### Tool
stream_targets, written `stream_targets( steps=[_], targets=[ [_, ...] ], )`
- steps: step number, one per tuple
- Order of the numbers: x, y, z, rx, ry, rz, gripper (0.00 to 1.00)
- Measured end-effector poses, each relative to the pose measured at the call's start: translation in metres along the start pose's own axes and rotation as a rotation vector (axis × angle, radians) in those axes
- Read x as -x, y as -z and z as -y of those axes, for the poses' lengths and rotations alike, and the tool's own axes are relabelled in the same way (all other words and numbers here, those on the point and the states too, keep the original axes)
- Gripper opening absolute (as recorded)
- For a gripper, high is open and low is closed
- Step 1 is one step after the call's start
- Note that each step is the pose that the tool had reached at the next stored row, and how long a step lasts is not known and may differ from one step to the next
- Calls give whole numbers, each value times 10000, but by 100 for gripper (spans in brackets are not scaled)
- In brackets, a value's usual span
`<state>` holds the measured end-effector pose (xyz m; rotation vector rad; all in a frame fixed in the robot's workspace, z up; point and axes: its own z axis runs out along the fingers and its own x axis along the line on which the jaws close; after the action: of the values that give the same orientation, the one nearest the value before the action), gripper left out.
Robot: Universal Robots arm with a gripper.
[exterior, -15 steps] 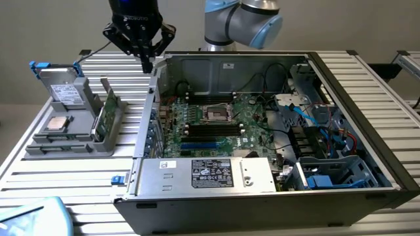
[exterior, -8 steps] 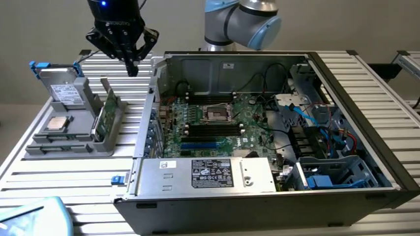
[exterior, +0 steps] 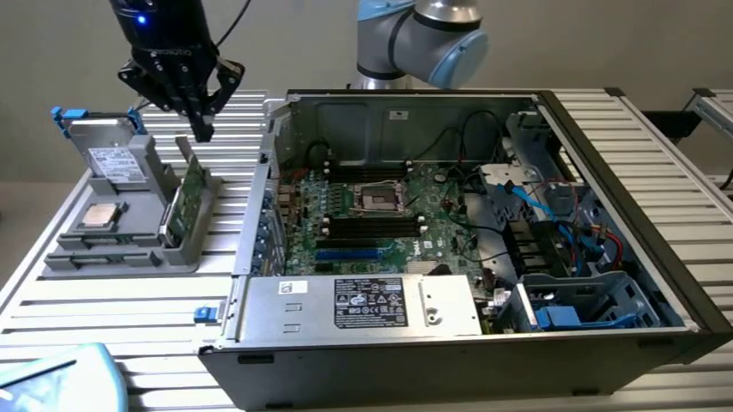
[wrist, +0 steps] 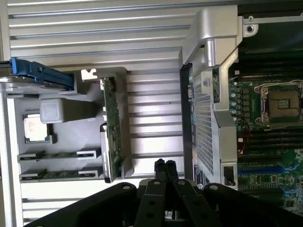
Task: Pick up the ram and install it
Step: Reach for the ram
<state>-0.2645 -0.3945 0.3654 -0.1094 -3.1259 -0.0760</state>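
Clenched and empty, my hand [wrist: 165, 164] hangs above the bench [exterior: 69, 318]. From the exterior view's left: the ram [wrist: 59, 155] sits in the grey holder [wrist: 71, 118], a second stick [wrist: 59, 174] just beside it, long axis crosswise to the upright green card [exterior: 189, 197]. Both sticks lie below my hand, leftward and nearer the camera. My hand hovers high beside the card, on its case side; the open computer case [exterior: 481, 343] stands rightmost.
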Motion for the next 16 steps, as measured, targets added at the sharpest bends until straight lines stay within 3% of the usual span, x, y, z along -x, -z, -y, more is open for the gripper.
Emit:
stream_targets(
  steps=[7,16],
  targets=[
    [-302,-62,24,-7,31,-91,11],
    [-595,-125,47,-23,176,-184,11]
  ],
)
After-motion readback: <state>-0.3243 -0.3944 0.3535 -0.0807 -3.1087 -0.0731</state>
